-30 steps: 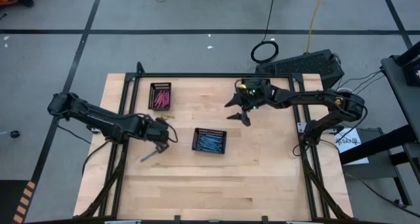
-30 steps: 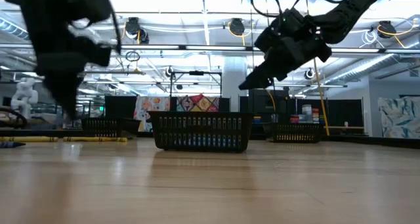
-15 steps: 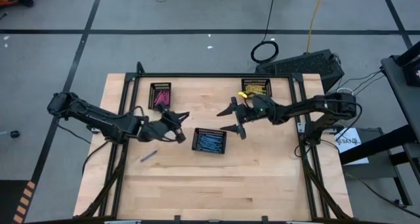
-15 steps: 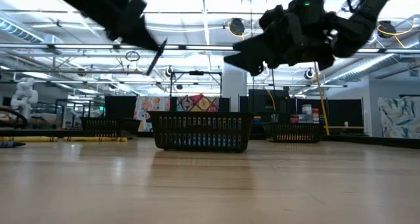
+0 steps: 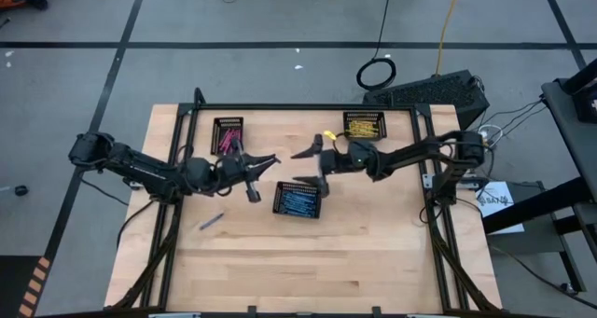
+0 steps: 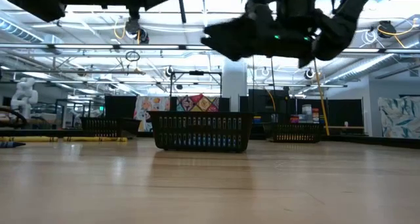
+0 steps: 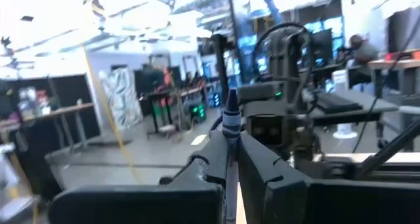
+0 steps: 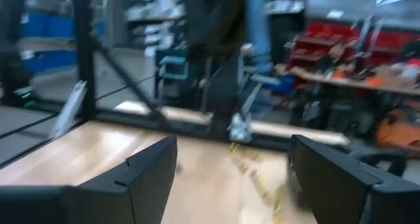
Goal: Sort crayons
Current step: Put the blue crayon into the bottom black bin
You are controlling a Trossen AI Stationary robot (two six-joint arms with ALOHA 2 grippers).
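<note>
Left claw (image 5: 254,169) is clamped on 1 blue crayon (image 7: 230,115); in the left wrist view the crayon stands pinched between the 2 fingers with its pointed tip poking out beyond them. The claw hangs above the surface (image 5: 280,262), between the pink tray (image 5: 228,136) and the blue tray (image 5: 298,200), and points toward the right claw. Judgement: the crayon is carried aloft so it can be handed to the right claw, for the tray of matching colour, which already holds blue crayons (image 5: 298,202). Right claw (image 5: 314,168) has its fingers spread wide with nothing between them, as the right wrist view shows; it hovers just above the far rim of the blue tray, facing the left claw, close to it but not touching. Judgement: it is reaching to take the crayon from the left claw. Farther out, 1 loose blue crayon (image 5: 211,222) lies on the bare surface, nearer the front edge than the left claw and well apart from it. The yellow tray (image 5: 363,124) sits near the back edge on the right, with yellow crayons inside it. The pink tray holds pink crayons (image 5: 229,139).
</note>
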